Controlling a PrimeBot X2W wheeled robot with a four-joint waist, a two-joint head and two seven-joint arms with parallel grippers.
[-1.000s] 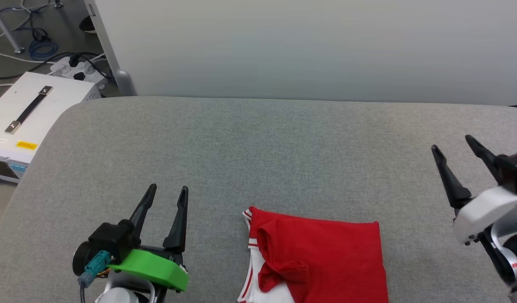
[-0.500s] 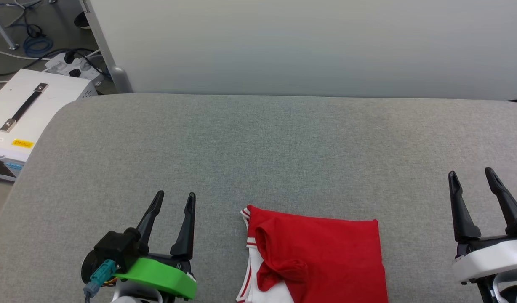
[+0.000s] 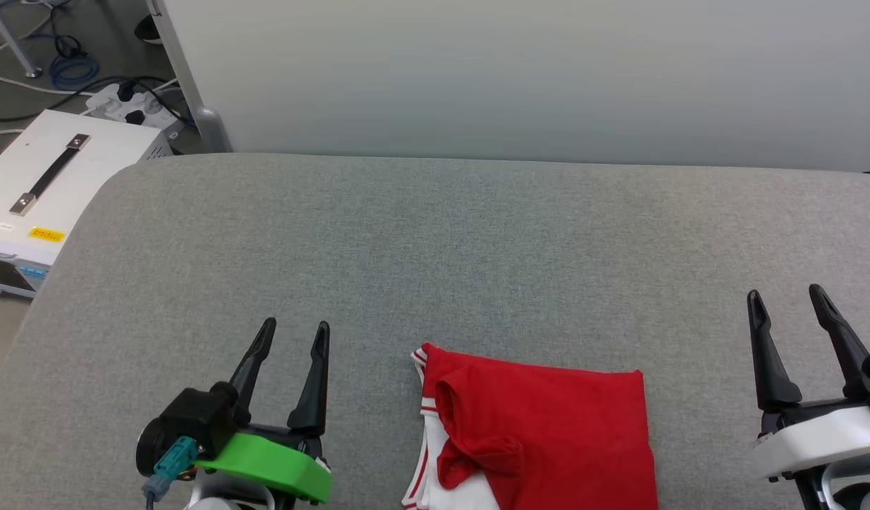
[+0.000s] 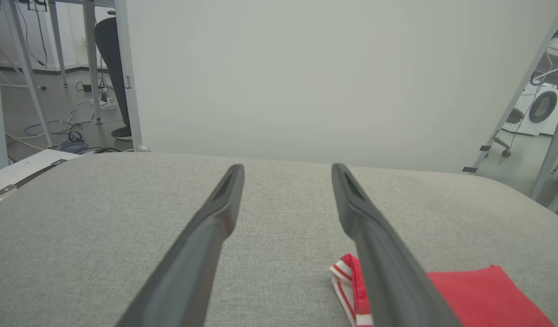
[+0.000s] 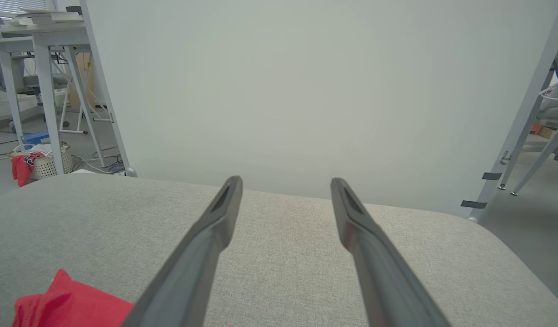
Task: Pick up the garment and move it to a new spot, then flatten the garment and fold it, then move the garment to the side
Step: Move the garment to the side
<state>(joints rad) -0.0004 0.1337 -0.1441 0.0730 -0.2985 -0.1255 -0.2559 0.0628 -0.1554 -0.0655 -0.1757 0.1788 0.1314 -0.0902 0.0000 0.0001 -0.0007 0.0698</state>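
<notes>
The garment (image 3: 548,439) lies folded on the grey padded table (image 3: 435,241) at the near middle, plain red side up, with white sleeve and striped trim showing at its left edge. My left gripper (image 3: 295,331) stands open to its left, apart from it. My right gripper (image 3: 787,299) stands open to its right, also apart. The left wrist view has the garment (image 4: 479,295) at the lower right beyond my open left gripper (image 4: 287,169). In the right wrist view a red corner of the garment (image 5: 70,304) lies at the lower left of my open right gripper (image 5: 286,181).
A pale partition wall (image 3: 520,78) rises behind the table's far edge. A white box with a black handle (image 3: 45,191) stands left of the table, with cables and a power strip (image 3: 127,103) on the floor behind it. A basket with red cloth (image 5: 38,165) sits far off.
My right gripper has dropped from the mid right to the lower right and now points straight up the view. The left gripper shifted slightly right. The garment lies as before.
</notes>
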